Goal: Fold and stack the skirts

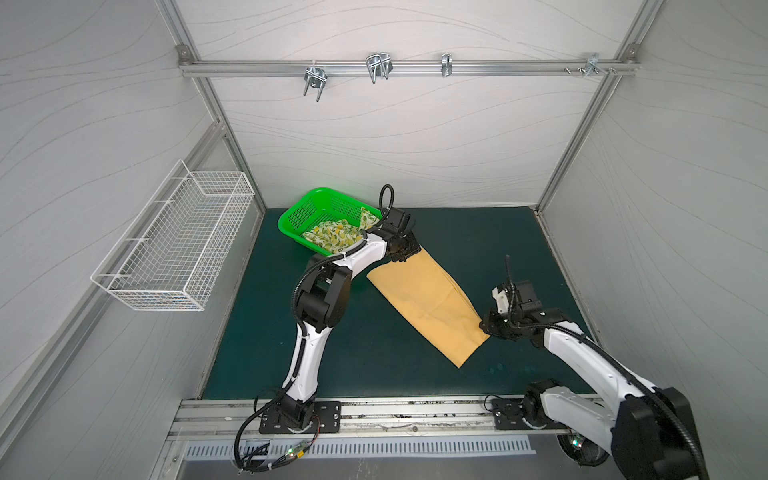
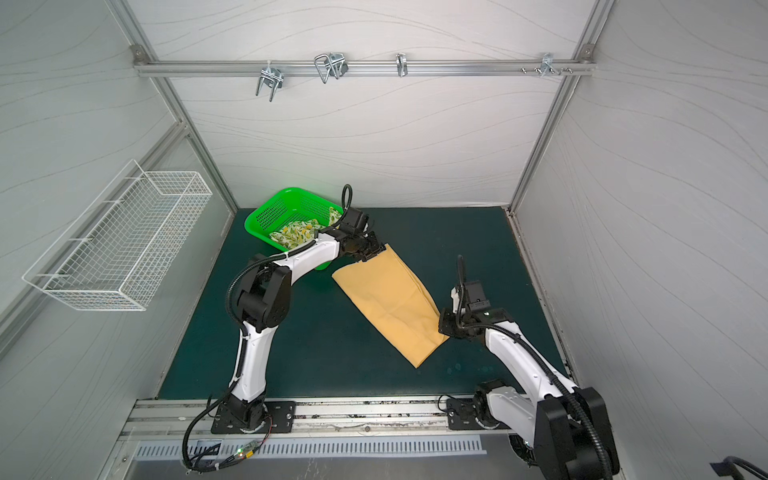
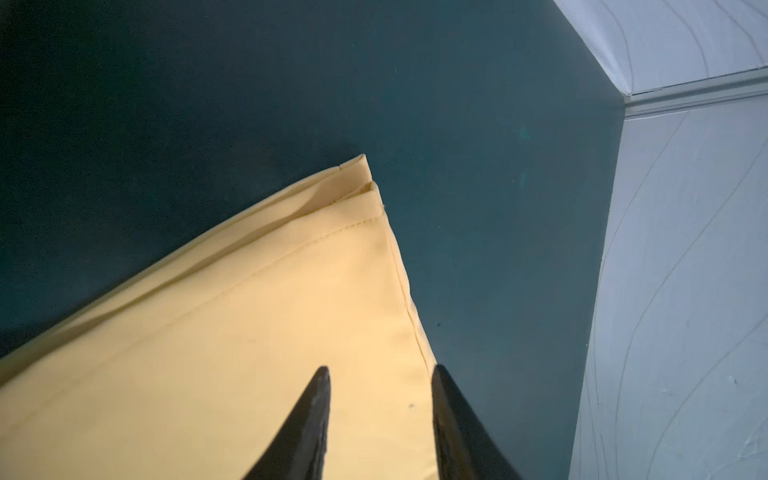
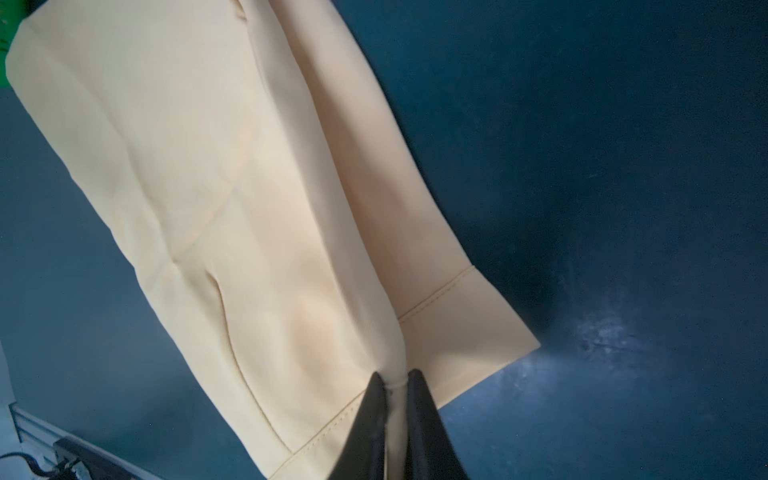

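the mustard skirt (image 1: 424, 303) is lying flat on the bench (image 1: 353, 353) as a long strip, stretching from one set of fingers to the other. the left fingers (image 3: 309, 415) are standing apart at its far end, one hovering over the cloth just inside the side edge and the other over bare bench just outside it, gripping nothing. the right fingers (image 4: 370, 415) are pinching together on a small ridge of the hem at the opposite end, with the hem running out to both sides of them. just ahead of the left fingers two hemmed layers are showing one on top of the other, so the strip is probably sitting doubled lengthwise, though the wrist view is too close to be sure. the lemon skirt (image 1: 332, 235) is lying crumpled in the green basket (image 1: 309, 208), close behind the left fingers and well apart from the right ones. by my reading, the task is sitting at an early stage: the mustard skirt is waiting for its crosswise folds, the lemon skirt is waiting to be taken out and folded, and no stack is forming yet.
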`<action>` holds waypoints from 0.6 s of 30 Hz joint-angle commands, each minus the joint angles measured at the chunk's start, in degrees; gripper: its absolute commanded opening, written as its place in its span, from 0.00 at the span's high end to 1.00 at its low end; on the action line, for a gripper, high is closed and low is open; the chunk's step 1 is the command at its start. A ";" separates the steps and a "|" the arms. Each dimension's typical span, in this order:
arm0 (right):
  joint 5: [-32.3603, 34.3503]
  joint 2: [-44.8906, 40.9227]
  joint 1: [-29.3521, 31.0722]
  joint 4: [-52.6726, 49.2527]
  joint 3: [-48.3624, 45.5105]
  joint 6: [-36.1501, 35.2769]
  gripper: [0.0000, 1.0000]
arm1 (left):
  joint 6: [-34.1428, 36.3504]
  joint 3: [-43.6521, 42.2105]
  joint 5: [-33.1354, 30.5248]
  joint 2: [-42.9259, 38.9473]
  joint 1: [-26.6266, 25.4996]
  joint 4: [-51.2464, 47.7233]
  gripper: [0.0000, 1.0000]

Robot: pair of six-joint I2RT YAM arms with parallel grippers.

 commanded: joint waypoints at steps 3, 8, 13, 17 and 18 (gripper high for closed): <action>1.23 2.47 -2.63 2.24 0.50 -1.10 0.73 | 0.80 -4.76 0.59 -6.62 0.30 3.97 0.53; 1.05 0.30 -3.46 0.71 1.91 -0.86 0.45 | 1.66 -11.00 0.52 -12.26 0.30 4.60 0.39; -2.97 -9.83 -3.13 -0.24 -1.00 1.18 0.01 | 3.32 -18.26 -1.27 -18.26 0.39 5.40 0.09; -4.60 -13.85 -0.57 -2.90 -2.19 3.21 0.01 | 4.74 -22.30 -1.85 -20.37 0.72 5.24 0.08; -4.62 -14.46 0.40 -3.18 -2.52 3.90 0.01 | 4.98 -23.15 -1.86 -20.49 0.95 5.38 0.08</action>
